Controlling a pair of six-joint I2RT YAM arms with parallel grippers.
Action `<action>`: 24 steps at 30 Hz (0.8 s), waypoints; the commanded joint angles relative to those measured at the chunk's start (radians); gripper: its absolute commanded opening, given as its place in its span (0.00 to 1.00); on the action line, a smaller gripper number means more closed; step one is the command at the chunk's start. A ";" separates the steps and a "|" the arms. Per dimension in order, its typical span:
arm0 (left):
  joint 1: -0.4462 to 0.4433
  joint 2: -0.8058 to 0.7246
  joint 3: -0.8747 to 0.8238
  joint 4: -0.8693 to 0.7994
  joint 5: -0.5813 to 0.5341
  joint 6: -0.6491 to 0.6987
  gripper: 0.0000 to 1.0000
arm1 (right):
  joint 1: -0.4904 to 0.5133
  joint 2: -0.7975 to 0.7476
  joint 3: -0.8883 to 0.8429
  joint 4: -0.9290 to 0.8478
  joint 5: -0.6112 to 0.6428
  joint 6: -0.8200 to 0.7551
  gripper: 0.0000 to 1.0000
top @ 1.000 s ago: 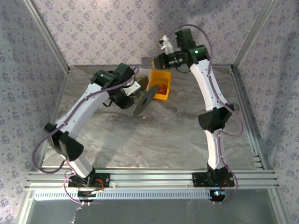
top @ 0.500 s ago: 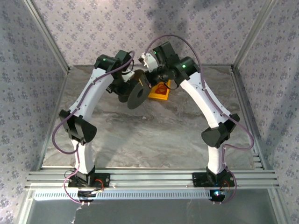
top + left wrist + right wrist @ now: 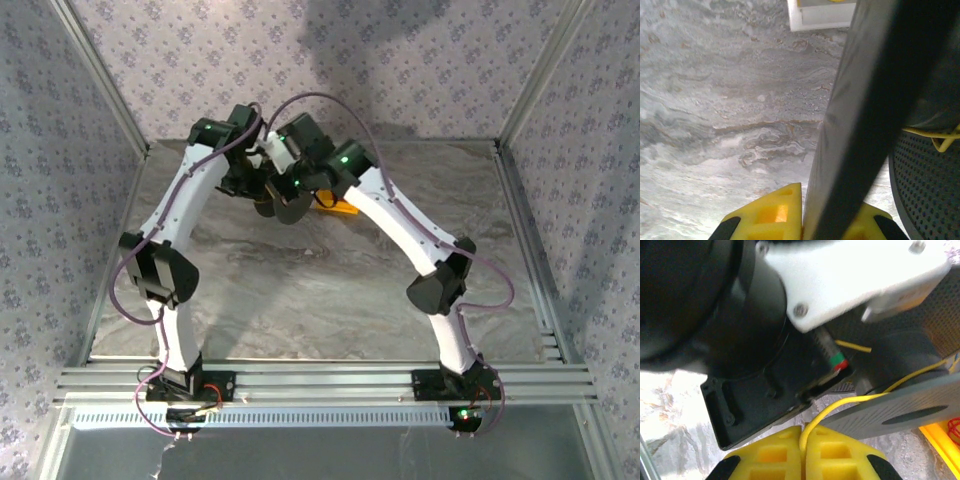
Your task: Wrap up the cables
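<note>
The dark grey spool (image 3: 290,205) hangs above the far middle of the table, between the two wrists. My left gripper (image 3: 807,220) is shut on the edge of one spool flange (image 3: 865,115), which fills the right of the left wrist view. Thin yellow cord (image 3: 940,137) lies across the spool's perforated face. My right gripper (image 3: 802,450) is shut on the yellow cord (image 3: 840,405), which rises from between the yellow fingers (image 3: 765,457) and runs right over the grey flange (image 3: 910,405). The left arm's wrist housing (image 3: 740,340) sits close in front of the right gripper.
A yellow bin (image 3: 343,205) sits on the marble table just behind and right of the spool, mostly covered by the right arm. A white box with something yellow in it shows at the top of the left wrist view. Aluminium frame posts bound the table at both sides.
Both wrists have moved left, the left one also toward the far side, the right arm swinging across over the yellow bin. The spool went with the left gripper, and the two grippers now crowd together.
</note>
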 commanded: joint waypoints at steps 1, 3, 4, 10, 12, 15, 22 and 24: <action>0.057 -0.061 -0.060 0.255 0.089 -0.145 0.00 | 0.093 -0.042 0.037 0.050 -0.081 -0.028 0.00; 0.093 -0.112 -0.110 0.308 0.135 -0.177 0.00 | 0.105 -0.059 0.002 0.065 -0.052 -0.033 0.00; 0.109 -0.134 -0.132 0.331 0.148 -0.193 0.00 | 0.108 -0.066 -0.010 0.071 -0.042 -0.036 0.00; 0.162 -0.307 -0.281 0.479 0.107 -0.317 0.00 | 0.151 -0.064 -0.025 0.092 0.053 -0.046 0.00; 0.162 -0.376 -0.345 0.564 0.071 -0.378 0.00 | 0.168 -0.048 -0.015 0.110 0.100 -0.040 0.00; 0.159 -0.462 -0.439 0.677 0.029 -0.472 0.00 | 0.184 -0.023 0.003 0.139 0.154 -0.021 0.00; 0.150 -0.618 -0.613 0.954 -0.016 -0.628 0.00 | 0.176 -0.041 -0.076 0.231 0.261 0.055 0.00; 0.150 -0.652 -0.646 1.009 -0.025 -0.652 0.00 | 0.164 -0.076 -0.146 0.286 0.276 0.086 0.00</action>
